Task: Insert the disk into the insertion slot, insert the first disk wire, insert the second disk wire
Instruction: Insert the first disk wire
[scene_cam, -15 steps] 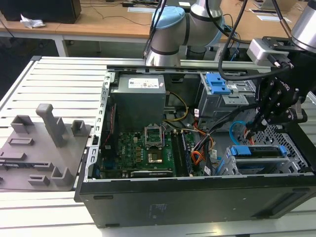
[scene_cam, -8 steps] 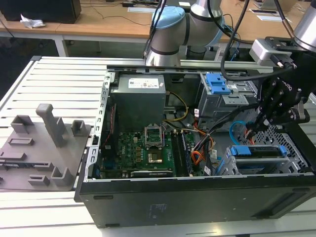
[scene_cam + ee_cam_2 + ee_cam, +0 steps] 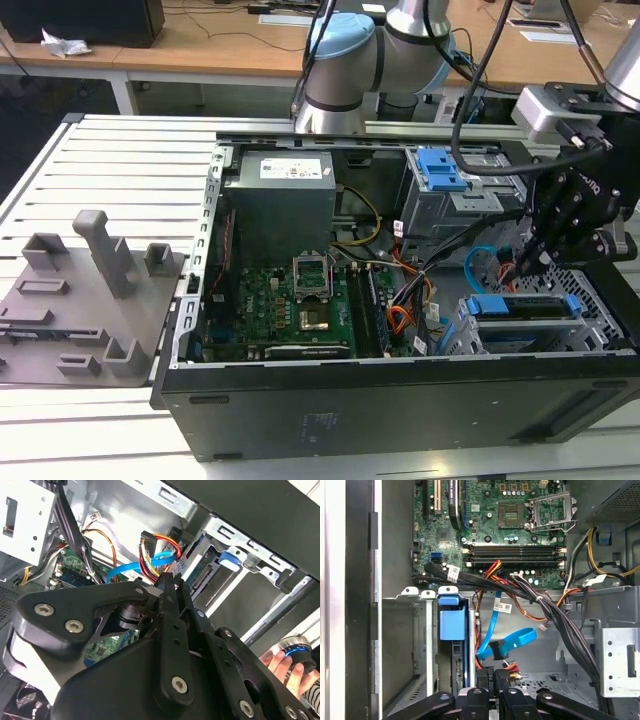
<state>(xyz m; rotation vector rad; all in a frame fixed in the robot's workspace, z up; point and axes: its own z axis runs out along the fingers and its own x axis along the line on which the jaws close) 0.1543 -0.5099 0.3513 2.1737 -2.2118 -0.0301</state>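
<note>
Sitting in the insertion slot [image 3: 592,322], the disk [image 3: 522,306] stands on edge at the exterior view's right end of the computer case [image 3: 400,405]. The gripper [image 3: 522,262] points steeply down just above it, fingers [image 3: 489,681] closed together on the first disk wire [image 3: 511,668]. The second disk wire [image 3: 515,641] loops just beside.
</note>
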